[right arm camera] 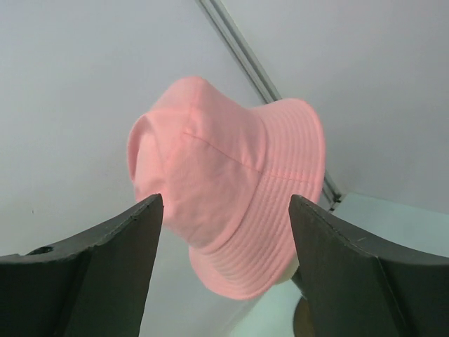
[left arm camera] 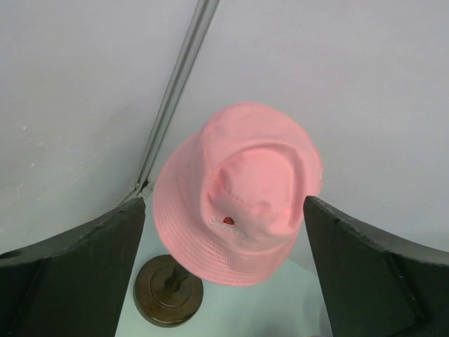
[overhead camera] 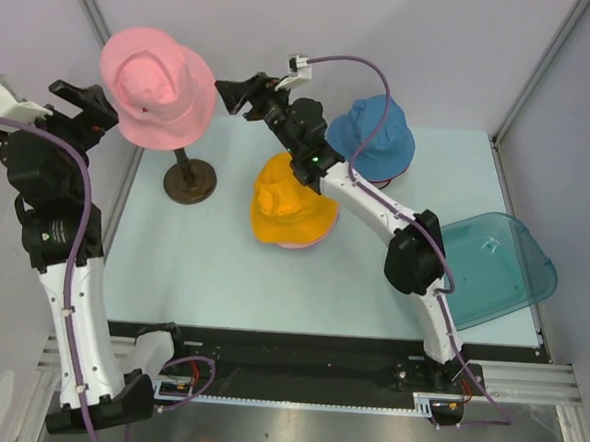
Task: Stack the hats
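A pink hat point(overhead camera: 153, 85) sits on a mannequin head on a dark round stand point(overhead camera: 189, 181) at the back left. It is in the middle of the left wrist view point(left arm camera: 235, 193) and the right wrist view point(right arm camera: 224, 189). An orange hat point(overhead camera: 291, 201) lies mid-table on top of a pink one whose brim edge shows beneath. A blue hat point(overhead camera: 372, 136) sits behind it on a dark red one. My left gripper point(overhead camera: 93, 109) is open, just left of the pink hat. My right gripper point(overhead camera: 233, 94) is open, just right of it. Neither holds anything.
A translucent teal tray point(overhead camera: 492, 268) hangs over the table's right edge. Grey walls with metal frame posts point(overhead camera: 88, 3) close in the back and sides. The right arm reaches over the orange hat.
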{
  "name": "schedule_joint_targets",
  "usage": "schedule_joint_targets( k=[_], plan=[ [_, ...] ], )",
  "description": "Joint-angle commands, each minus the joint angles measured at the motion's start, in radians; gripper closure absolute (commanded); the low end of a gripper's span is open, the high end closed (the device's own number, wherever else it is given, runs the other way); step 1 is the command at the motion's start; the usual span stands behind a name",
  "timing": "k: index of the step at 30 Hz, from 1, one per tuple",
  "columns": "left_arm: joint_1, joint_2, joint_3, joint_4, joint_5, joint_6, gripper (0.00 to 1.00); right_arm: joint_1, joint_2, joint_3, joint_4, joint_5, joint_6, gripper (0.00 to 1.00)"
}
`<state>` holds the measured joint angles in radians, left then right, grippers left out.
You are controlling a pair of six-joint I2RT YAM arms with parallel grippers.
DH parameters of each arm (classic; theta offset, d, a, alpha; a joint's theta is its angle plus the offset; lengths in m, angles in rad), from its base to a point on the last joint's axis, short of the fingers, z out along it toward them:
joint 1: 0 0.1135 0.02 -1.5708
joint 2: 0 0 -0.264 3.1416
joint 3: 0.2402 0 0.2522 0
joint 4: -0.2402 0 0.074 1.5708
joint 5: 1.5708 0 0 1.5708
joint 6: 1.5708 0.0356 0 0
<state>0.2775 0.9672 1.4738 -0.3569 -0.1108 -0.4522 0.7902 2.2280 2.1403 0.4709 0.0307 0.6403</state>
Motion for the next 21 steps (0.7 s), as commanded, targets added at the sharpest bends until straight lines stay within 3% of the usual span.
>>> schedule_joint_targets(
  k=[1,6,7,10,13,17,21],
  plan=[
    [-0.095,-0.041,0.013,-0.028,-0.082,0.159,0.00,0.018,-0.216,-0.067,-0.159,-0.068,-0.322,0.22],
    [-0.241,-0.125,-0.148,-0.074,-0.105,0.205,0.00,0.037,-0.497,-0.435,-0.379,0.084,-0.514,0.22],
    [-0.259,-0.143,-0.209,-0.086,-0.107,0.204,0.00,0.035,-0.554,-0.574,-0.396,0.121,-0.525,0.22],
    [-0.325,-0.214,-0.338,-0.142,-0.118,0.182,0.00,0.001,-0.819,-0.872,-0.466,0.234,-0.466,0.22],
    [-0.353,-0.300,-0.453,-0.154,-0.086,0.185,0.00,-0.078,-0.982,-1.098,-0.550,0.297,-0.398,0.22],
    [-0.353,-0.421,-0.543,-0.136,0.006,0.210,0.00,-0.167,-1.258,-1.256,-0.652,0.376,-0.337,0.23],
    [-0.354,-0.482,-0.593,-0.102,-0.038,0.173,0.00,-0.226,-1.418,-1.309,-0.712,0.422,-0.318,0.23]
  ],
)
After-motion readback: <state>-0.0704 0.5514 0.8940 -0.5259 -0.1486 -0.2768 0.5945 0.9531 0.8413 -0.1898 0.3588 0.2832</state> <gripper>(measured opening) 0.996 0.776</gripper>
